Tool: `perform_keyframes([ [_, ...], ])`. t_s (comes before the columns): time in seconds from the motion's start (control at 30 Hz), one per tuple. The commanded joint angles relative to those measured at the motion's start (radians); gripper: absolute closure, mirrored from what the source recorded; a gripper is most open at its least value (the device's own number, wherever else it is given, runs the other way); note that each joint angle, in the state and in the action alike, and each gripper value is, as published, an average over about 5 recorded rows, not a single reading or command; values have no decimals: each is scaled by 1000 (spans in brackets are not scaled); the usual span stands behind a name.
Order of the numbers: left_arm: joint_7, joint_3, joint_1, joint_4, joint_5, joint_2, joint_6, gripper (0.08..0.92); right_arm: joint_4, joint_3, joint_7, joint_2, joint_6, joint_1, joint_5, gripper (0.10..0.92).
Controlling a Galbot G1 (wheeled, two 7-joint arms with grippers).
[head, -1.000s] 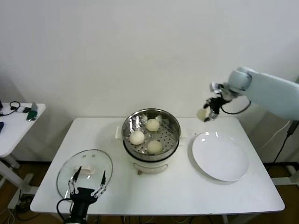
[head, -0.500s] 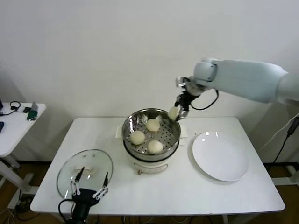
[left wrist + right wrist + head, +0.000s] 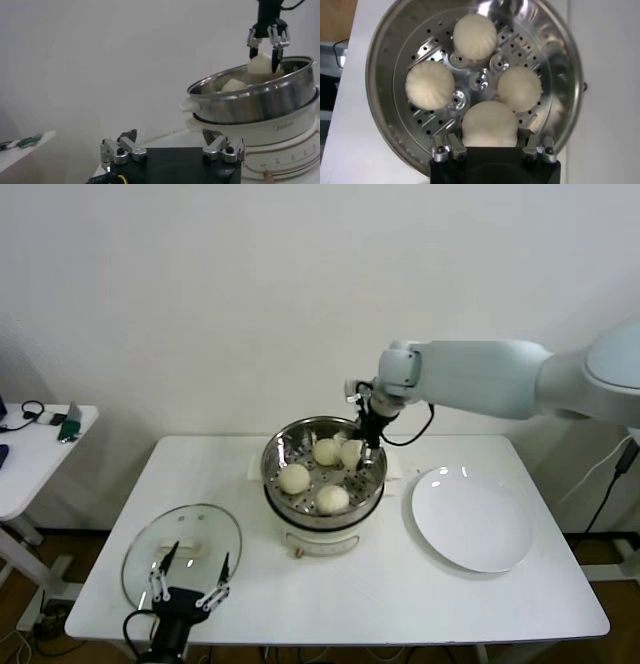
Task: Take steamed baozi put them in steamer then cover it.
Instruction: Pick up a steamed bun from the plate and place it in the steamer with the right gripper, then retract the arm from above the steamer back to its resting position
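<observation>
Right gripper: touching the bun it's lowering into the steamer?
Touching. In the right wrist view the right gripper has a finger pressed against each side of the bun above the steamer.

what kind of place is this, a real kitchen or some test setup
Most likely a lab or test room, not a kitchen: a plain white table against a bare white wall, holding only a steamer, its glass lid and a white plate. A side desk carries cables.

Shiny steel steamer (image 3: 300,484) on white pot base, uncovered, four cream buns (image 3: 474,35) inside, the 2 o'clock bun (image 3: 352,453) seemingly still pinched above the holes, glass lid (image 3: 190,539) flat at 8 o'clock
</observation>
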Motion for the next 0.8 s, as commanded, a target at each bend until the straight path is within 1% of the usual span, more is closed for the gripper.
perform_keyframes([
  [0.03,0,2,-7,7,-3,3,4,177,-16,-21,12,27,-7,-54,-25,319],
  [0.3,1,4,-14,11,-2,4,7,177,-33,-12,22,30,-13,-69,-46,305],
  [0.5,1,3,-13,10,-2,5,7,177,-27,1,5,21,-20,-59,-40,215],
  [0.67,1,2,-14,8,-2,6,7,177,-12,23,-36,-9,-17,-30,-38,203],
  [0.8,1,2,-14,6,-2,8,7,177,-4,58,-65,-61,-7,4,-33,202],
])
